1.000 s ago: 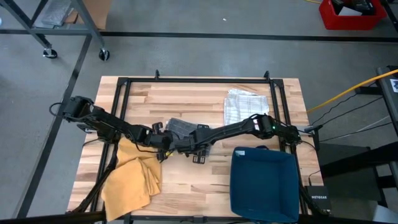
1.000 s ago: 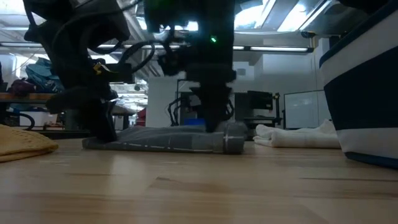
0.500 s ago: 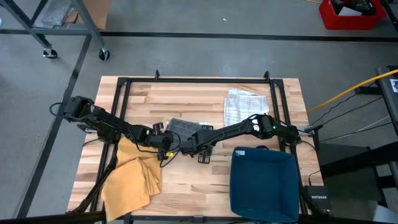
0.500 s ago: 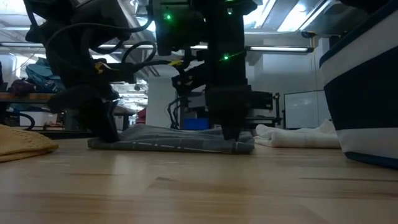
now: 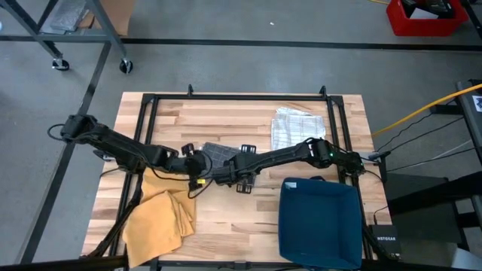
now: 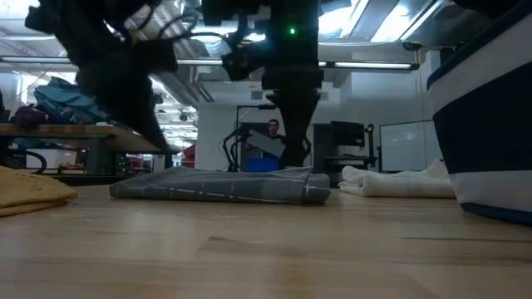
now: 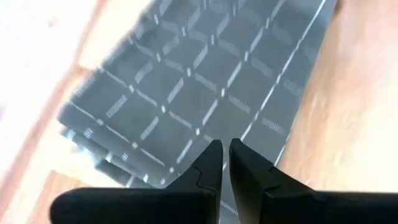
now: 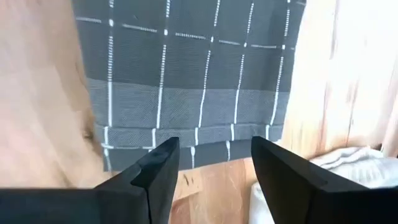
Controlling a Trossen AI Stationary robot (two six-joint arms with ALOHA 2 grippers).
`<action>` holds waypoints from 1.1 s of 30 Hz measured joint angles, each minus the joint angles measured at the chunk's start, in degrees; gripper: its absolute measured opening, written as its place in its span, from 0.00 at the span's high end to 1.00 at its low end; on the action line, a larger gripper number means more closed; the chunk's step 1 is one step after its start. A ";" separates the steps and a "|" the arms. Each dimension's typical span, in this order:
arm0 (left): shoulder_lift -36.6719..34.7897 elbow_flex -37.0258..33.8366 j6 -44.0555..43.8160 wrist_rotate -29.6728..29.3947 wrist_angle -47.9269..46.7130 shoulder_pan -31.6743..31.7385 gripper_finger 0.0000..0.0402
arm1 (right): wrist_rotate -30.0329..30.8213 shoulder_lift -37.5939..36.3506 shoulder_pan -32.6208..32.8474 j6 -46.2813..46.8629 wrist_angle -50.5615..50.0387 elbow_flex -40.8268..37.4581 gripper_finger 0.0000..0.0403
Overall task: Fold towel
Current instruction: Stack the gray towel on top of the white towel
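A grey towel with white checks [image 5: 218, 153] lies folded flat on the wooden table's middle, also seen in the low view [image 6: 220, 184]. My left gripper [image 5: 200, 161] hangs shut above the towel's [image 7: 205, 81] left end, clear of it [image 6: 166, 148], with nothing between its fingers [image 7: 225, 149]. My right gripper [image 5: 228, 170] stands open just over the towel's near right part [image 6: 291, 159]. Its two fingers are spread wide above the towel's [image 8: 193, 74] hemmed edge [image 8: 216, 152].
A crumpled yellow cloth [image 5: 158, 222] lies at the near left. A dark blue bin [image 5: 320, 222] stands at the near right. A white checked towel [image 5: 294, 128] lies at the far right. A person [image 6: 273, 129] stands far off in the room.
My left gripper has risen from the towel's left end, where it stood low before. My right gripper dipped at the towel's right end and has come up again. The towel stays flat on the table.
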 joint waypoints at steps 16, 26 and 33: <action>-11.49 0.13 0.07 -0.10 -3.12 2.02 0.76 | -4.48 -6.52 0.37 -0.06 -7.97 12.20 0.49; -12.34 0.15 1.17 -0.09 -3.08 2.00 0.73 | 7.64 -26.59 0.88 3.85 -7.64 7.13 0.49; -12.34 0.17 1.47 -0.11 -3.07 2.02 0.73 | 14.33 -40.17 4.40 14.62 3.05 -18.71 0.49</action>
